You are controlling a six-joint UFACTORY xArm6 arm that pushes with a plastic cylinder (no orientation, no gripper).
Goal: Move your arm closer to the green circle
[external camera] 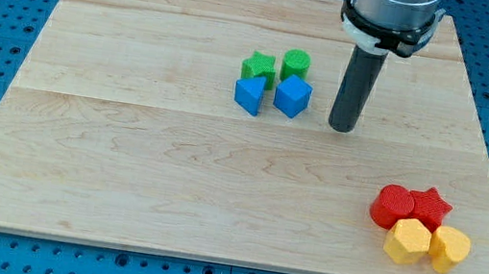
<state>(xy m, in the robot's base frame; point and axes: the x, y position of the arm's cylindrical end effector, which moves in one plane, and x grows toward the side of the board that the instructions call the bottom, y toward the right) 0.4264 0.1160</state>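
The green circle point(296, 65) stands near the middle of the wooden board, toward the view's top. A green star point(258, 66) sits just to its left. A blue triangle-like block point(249, 94) and a blue cube point(292, 96) sit right below them. My tip point(341, 127) rests on the board to the right of this cluster, a short gap from the blue cube and lower right of the green circle, touching no block.
A red circle point(394, 205), a red star point(431, 205), a yellow hexagon point(408, 241) and another yellow block point(449, 248) are bunched at the board's lower right corner. The wooden board point(128, 139) lies on a blue pegboard surface.
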